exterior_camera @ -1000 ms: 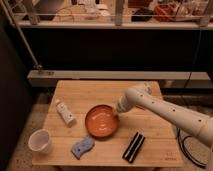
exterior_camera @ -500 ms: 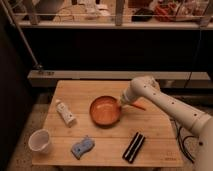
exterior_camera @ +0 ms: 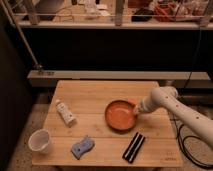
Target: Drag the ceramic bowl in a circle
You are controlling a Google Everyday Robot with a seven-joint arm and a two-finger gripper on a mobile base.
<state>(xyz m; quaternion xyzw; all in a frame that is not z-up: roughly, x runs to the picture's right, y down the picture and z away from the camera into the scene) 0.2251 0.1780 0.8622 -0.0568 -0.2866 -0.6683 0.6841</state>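
Ceramic bowl (exterior_camera: 119, 115), wide, shallow and glossy orange-brown with a darker rim, sits on the pale plank-topped wooden table (exterior_camera: 95, 92); the smooth white arm (exterior_camera: 170, 102) reaches in from the bowl's right, bent at the elbow, forearm sloping down; the gripper (exterior_camera: 136, 113) meets the bowl's right rim, and whether it is clamped there cannot be told; left of the bowl lies a white bottle (exterior_camera: 65, 112); below-left, a white cup (exterior_camera: 40, 141) and a lumpy blue object (exterior_camera: 82, 147); just below, a flat black bar (exterior_camera: 134, 147).

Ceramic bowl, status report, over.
Gripper at the right rim of the ceramic bowl. Bowl flat on table. Black bar close in front of it.
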